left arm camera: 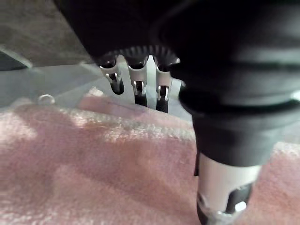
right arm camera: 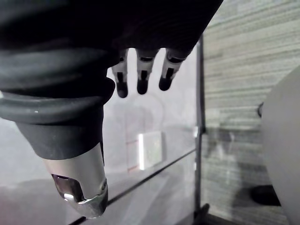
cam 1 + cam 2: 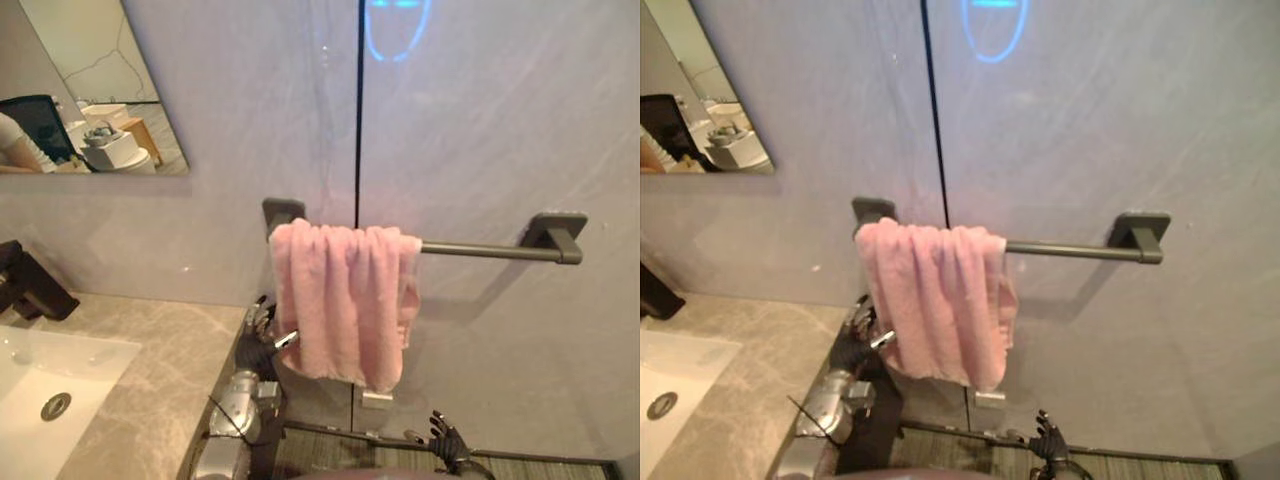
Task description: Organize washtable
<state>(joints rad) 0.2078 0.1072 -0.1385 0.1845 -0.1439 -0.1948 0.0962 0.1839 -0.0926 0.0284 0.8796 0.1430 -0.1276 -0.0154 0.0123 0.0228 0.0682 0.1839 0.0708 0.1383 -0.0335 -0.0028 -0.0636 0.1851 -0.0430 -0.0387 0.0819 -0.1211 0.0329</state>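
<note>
Against the grey wall, a dark faucet point(image 3: 30, 285) is cut off beside the marble counter point(image 3: 170, 360), the left hand point(image 3: 258, 342) sets straight fingers at the lower left edge of the pink towel point(image 3: 340, 300) draped on the rail point(image 3: 480, 249), and the right hand point(image 3: 450, 440) hangs low, fingers spread.

Towel point(image 3: 340, 300) hung bunched at bar's point(image 3: 480, 250) left end, blocking it; right stretch lay bare, reachable. Left hand point(image 3: 262, 335) sat in narrow gap between counter point(image 3: 170, 370) edge and towel. Right hand point(image 3: 447, 437) hung low near floor point(image 3: 540, 468), open room around it.

Sink point(image 3: 92, 362) partly beyond left edge
</note>
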